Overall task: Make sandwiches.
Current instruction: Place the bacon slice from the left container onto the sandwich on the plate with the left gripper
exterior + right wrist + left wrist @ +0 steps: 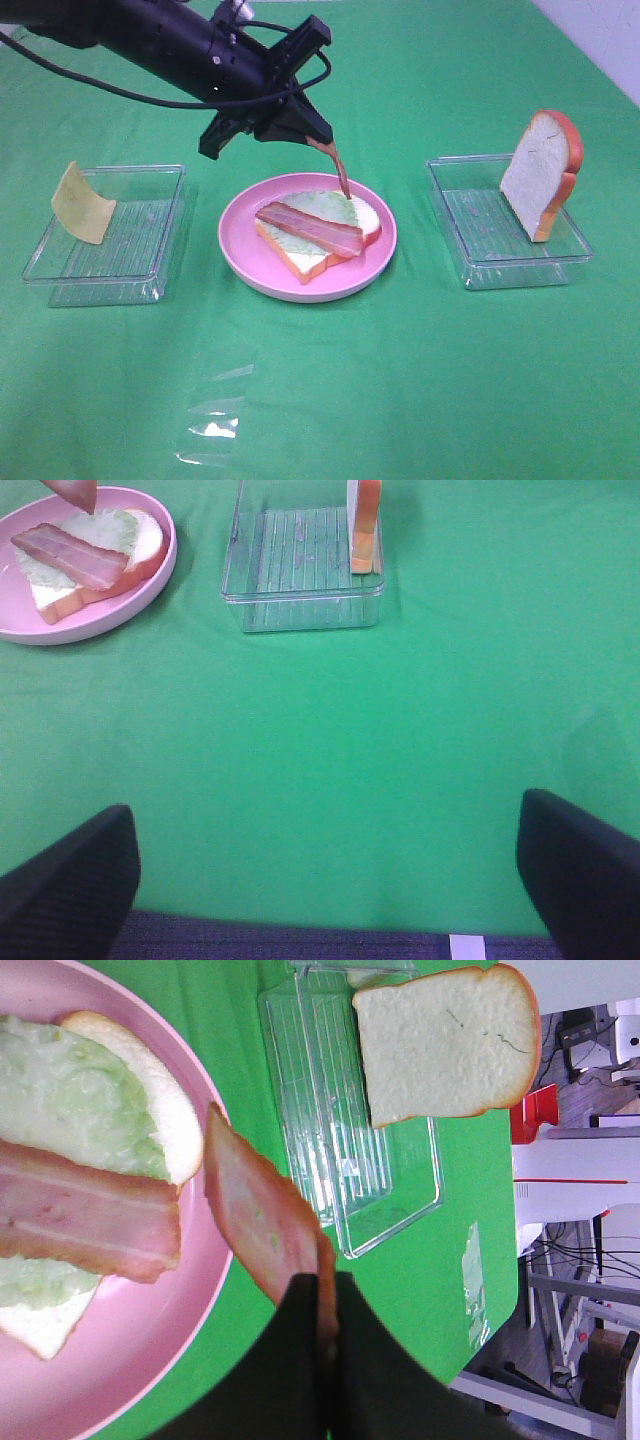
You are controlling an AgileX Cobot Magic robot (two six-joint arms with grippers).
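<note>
Dangling from the left gripper (312, 132), the second bacon strip (338, 168) hangs by its top end with the fingers pressed together on it. Its lower tip is over the far side of the pink plate (240, 262), and I can't tell if it's touching yet. My guess is it's held by the end so it can be draped flat beside the first bacon strip (310, 228), which lies across the lettuce (325, 205) on the bottom bread slice (300, 262). So the sandwich is half built, in the middle of the plate. The cheese (82, 203) leans on the wall of the left tray (150, 250) and the top bread slice (540, 172) stands on edge in the right tray (480, 250), probably so both are easy to pinch from above. The right gripper (325, 875) hangs well above the near green cloth (400, 380), fingers spread wide, nothing in them. Room-wise, the plate rim is low, both trays sit well apart from it, and there's plenty of bare cloth up front.
</note>
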